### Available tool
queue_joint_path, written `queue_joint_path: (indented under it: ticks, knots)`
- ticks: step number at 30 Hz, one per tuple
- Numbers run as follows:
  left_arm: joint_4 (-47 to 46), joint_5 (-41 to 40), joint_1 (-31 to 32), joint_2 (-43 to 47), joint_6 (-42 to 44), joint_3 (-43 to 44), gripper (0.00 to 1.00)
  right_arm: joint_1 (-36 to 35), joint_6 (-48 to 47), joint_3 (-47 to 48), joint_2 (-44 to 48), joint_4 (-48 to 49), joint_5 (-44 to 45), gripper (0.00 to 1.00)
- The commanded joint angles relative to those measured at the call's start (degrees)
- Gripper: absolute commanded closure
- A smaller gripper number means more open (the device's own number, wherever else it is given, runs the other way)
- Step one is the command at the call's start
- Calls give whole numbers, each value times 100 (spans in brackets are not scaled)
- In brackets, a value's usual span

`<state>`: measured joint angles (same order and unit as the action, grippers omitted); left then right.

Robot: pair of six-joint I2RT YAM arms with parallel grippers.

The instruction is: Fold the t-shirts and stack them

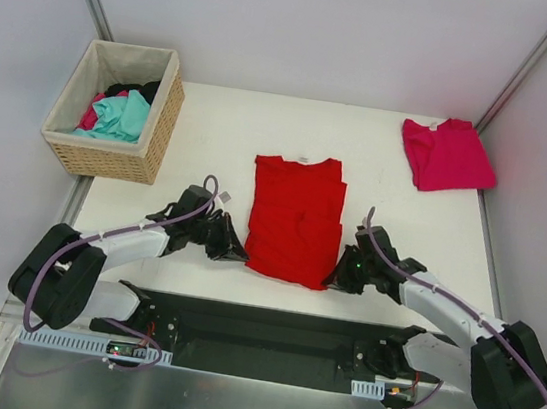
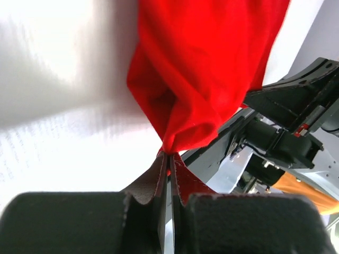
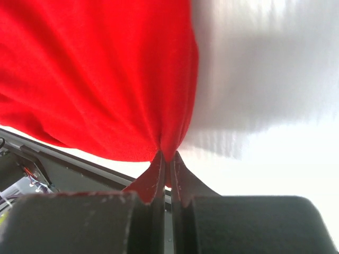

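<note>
Both arms lie low and stretched over the tabletop (image 1: 212, 136), forearms angling inward from the near edge; the left gripper (image 2: 168, 159) is pinched shut on the near-left corner of the red t-shirt (image 1: 297, 220), the cloth bunching up from between its fingertips; the right gripper (image 3: 166, 156) is likewise clamped on the near-right corner, with folds fanning from its tips; the red t-shirt rests mid-tabletop as a tall rectangle, collar at the far side; the magenta-pink t-shirt (image 1: 447, 154) lies folded at the far right corner; a wicker basket (image 1: 108, 158) with teal, pink and dark clothes stands at the far left.
</note>
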<state>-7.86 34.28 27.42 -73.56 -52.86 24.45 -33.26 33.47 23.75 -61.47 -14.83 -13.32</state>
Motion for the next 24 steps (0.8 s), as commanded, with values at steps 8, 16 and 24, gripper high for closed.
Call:
queue_joint_path:
  ticks: [8, 16, 24]
  knots:
    - [671, -185, 18, -106, 320, 947, 100, -41, -543, 1360, -734, -424, 242, 99]
    - [1066, -422, -87, 61, 443, 1387, 100, 100, -912, 2405, -892, -943, 418, 99]
    - [1383, -440, -553, 509, 575, 1616, 100, 574, -1141, 2723, -875, -1171, 330, 99]
